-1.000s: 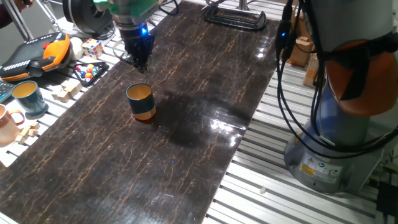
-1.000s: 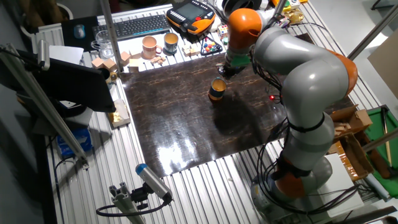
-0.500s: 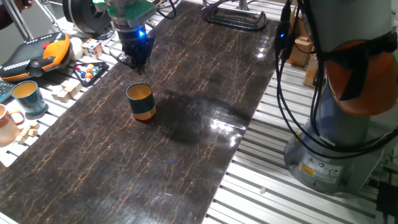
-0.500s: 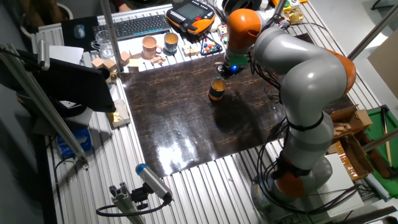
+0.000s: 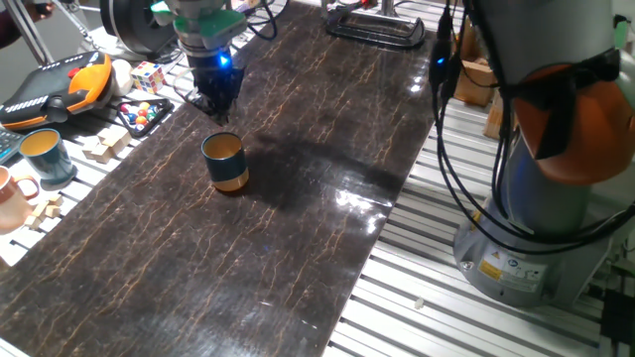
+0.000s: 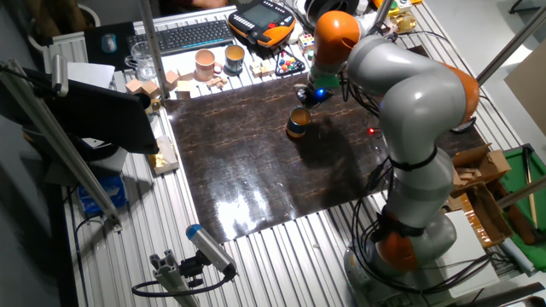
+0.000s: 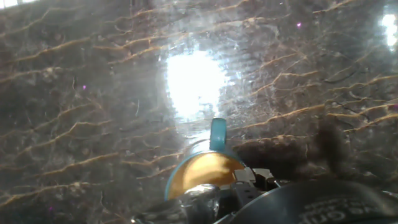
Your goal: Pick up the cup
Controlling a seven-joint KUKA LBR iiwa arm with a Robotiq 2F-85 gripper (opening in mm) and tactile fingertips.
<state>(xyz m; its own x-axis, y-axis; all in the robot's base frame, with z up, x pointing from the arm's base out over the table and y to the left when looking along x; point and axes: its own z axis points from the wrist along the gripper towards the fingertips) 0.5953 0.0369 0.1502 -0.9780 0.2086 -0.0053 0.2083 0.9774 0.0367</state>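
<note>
The cup (image 5: 224,162) stands upright on the dark marble-patterned board (image 5: 298,238); it is dark teal-blue with an orange base band and a yellow-tan inside. It also shows in the other fixed view (image 6: 297,124). My gripper (image 5: 220,107) hangs just behind and above the cup, not touching it, with its fingers drawn together to a point and holding nothing. In the other fixed view the gripper (image 6: 305,96) is beside the cup's far rim. In the hand view the cup's rim and inside (image 7: 205,173) sit at the bottom edge, with its teal handle beyond them.
A lighter teal mug (image 5: 44,155) and a pinkish-tan mug (image 5: 10,196) stand left of the board among wooden blocks (image 5: 104,145). A Rubik's cube (image 5: 147,75), a tray of beads (image 5: 142,115) and an orange pendant (image 5: 55,84) lie nearby. A black clamp (image 5: 377,25) sits at the board's far end.
The gripper has shifted only slightly above the cup's far side, and the arm's upper links have turned a little. The cup has not moved.
</note>
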